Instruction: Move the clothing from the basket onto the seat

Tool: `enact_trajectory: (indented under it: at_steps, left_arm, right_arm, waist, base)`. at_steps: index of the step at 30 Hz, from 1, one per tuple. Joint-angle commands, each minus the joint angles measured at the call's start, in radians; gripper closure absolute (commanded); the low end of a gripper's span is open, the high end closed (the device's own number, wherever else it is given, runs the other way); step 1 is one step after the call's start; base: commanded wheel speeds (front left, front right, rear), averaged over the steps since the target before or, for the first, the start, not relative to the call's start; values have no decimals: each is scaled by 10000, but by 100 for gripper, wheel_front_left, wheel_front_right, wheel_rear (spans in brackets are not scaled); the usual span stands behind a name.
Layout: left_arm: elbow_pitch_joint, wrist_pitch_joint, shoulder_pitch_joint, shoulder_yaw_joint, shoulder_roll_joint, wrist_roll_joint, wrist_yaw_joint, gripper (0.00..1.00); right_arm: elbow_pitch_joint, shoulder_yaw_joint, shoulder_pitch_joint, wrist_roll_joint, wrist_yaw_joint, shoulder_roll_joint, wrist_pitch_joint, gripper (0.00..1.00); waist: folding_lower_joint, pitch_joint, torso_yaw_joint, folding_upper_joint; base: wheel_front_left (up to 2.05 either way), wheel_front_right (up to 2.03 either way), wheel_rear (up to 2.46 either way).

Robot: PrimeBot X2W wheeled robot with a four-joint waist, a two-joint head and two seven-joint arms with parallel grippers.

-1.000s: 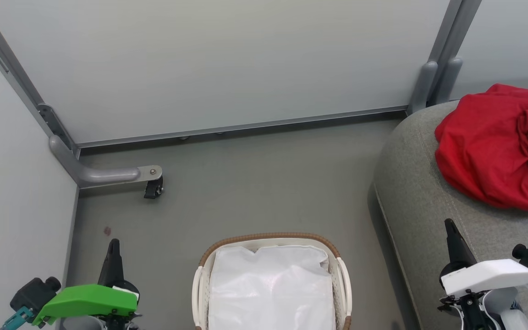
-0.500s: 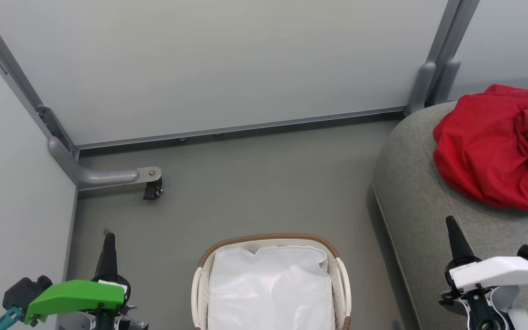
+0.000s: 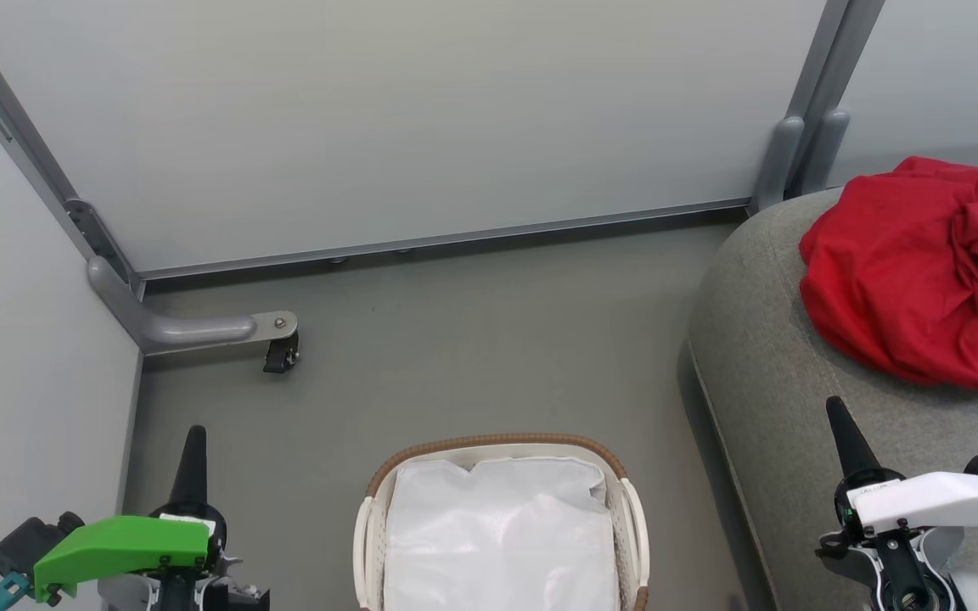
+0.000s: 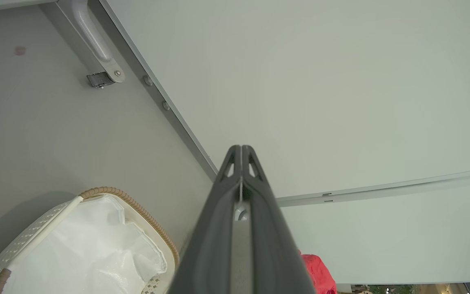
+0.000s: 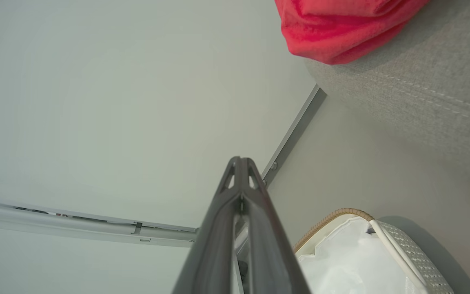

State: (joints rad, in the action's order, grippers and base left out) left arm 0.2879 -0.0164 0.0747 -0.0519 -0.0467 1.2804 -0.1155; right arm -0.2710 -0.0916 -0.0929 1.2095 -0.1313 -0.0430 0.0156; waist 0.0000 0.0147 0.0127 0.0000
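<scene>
The left jaws swing from a slight rightward lean to straight up the head view, and their green cover (image 3: 120, 547) slides toward the lower left corner. The right jaws shift right with their white cover (image 3: 935, 501), the tip a touch higher. The whole head view shifts: basket (image 3: 497, 440), caster (image 3: 280, 352) and clothing (image 3: 905, 271) all sit slightly lower or further left, so the camera has moved.
</scene>
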Motion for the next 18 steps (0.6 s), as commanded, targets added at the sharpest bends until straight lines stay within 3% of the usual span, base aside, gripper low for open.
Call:
enact_trajectory:
  at_steps: [1,18]
  left_arm:
    - [-131,-56,274,-63,-44,255,-69,100]
    - [-257,-447,338,-308,-50,1501,-103,100]
  right_arm:
    - [111,-46,-160,283,6,-68,69,100]
    - [189,-128,-188,1805,4,-80,464,100]
  waist:
    - [0,-3,-4,0]
    - [0,-44,-48,0]
  base:
    - [0,0,0]
    - [0,0,0]
